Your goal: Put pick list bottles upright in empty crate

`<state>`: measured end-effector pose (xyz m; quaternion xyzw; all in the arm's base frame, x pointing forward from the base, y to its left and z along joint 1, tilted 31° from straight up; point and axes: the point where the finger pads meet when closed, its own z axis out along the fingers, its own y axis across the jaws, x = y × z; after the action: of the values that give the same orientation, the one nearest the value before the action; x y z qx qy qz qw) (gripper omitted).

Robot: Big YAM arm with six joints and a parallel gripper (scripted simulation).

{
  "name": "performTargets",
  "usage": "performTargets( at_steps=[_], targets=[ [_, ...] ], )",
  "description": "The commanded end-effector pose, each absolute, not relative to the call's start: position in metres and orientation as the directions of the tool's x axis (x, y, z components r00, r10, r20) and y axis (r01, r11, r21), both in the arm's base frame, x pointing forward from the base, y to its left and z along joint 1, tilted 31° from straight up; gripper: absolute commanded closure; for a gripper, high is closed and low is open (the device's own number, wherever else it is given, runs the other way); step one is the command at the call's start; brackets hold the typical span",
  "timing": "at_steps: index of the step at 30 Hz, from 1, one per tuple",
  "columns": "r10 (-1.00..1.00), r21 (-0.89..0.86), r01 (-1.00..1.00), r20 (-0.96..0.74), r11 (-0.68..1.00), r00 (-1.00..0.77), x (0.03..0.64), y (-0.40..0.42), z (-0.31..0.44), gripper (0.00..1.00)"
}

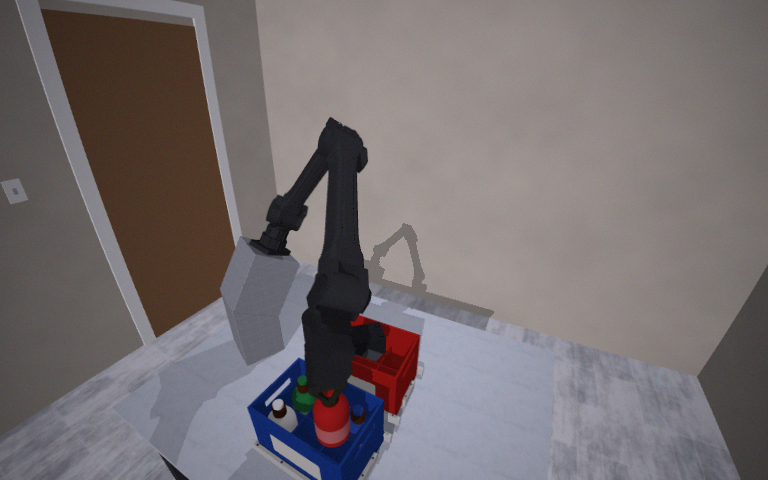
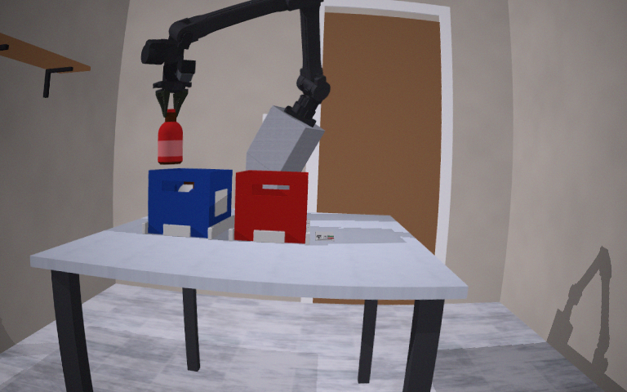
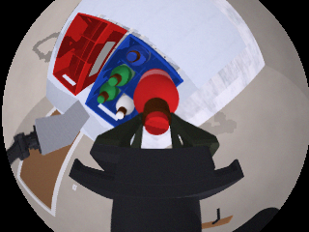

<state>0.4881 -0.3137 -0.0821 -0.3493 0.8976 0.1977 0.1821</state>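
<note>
My gripper [image 1: 327, 394] [image 2: 170, 109] [image 3: 156, 116] is shut on the neck of a red bottle [image 1: 331, 422] [image 2: 170, 143] [image 3: 156, 96] with a pale label. The bottle hangs upright, clear above the blue crate [image 1: 345, 459] [image 2: 184, 203] [image 3: 158, 58]. In the blue crate stand a white bottle [image 1: 282, 414] [image 3: 124, 106], two green bottles [image 1: 301, 397] [image 3: 118, 81] and a blue-capped bottle [image 1: 357, 412] [image 3: 134, 57]. The red crate [image 1: 399, 367] [image 2: 270, 207] [image 3: 79, 52] stands beside it and shows no bottles. The pick list [image 2: 325, 237] lies right of the red crate; its lines are too small to read.
Both crates stand on a grey table [image 1: 481, 396] [image 2: 259, 268]. The arm's grey base block [image 1: 257, 300] [image 2: 282, 145] rises behind the crates. A brown door [image 2: 379, 115] is behind the table, and a wall shelf [image 2: 32, 57] is at the upper left.
</note>
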Motion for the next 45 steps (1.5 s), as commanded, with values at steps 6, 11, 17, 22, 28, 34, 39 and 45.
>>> performTargets(
  at_steps=[6,11,17,22,28,34,39,45],
  targets=[
    [-0.574,0.139,-0.701,-0.476,0.699,-0.667,0.507,-0.328,-0.042,1.00],
    [-0.580,0.136,-0.707,-0.477,0.694,-0.661,0.511,-0.323,-0.042,1.00],
    [-0.572,0.157,-0.703,-0.475,0.693,-0.669,0.501,-0.314,-0.047,1.00],
    [-0.573,0.157,-0.705,-0.475,0.692,-0.668,0.498,-0.308,-0.046,1.00],
    [-0.575,0.140,-0.703,-0.477,0.697,-0.665,0.495,-0.307,-0.038,1.00],
    [-0.577,0.151,-0.708,-0.476,0.690,-0.664,0.486,-0.290,-0.039,1.00],
    [-0.564,0.158,-0.695,-0.474,0.701,-0.676,0.475,-0.292,-0.040,1.00],
    [-0.576,0.159,-0.708,-0.474,0.688,-0.666,0.473,-0.274,-0.037,1.00]
  ],
)
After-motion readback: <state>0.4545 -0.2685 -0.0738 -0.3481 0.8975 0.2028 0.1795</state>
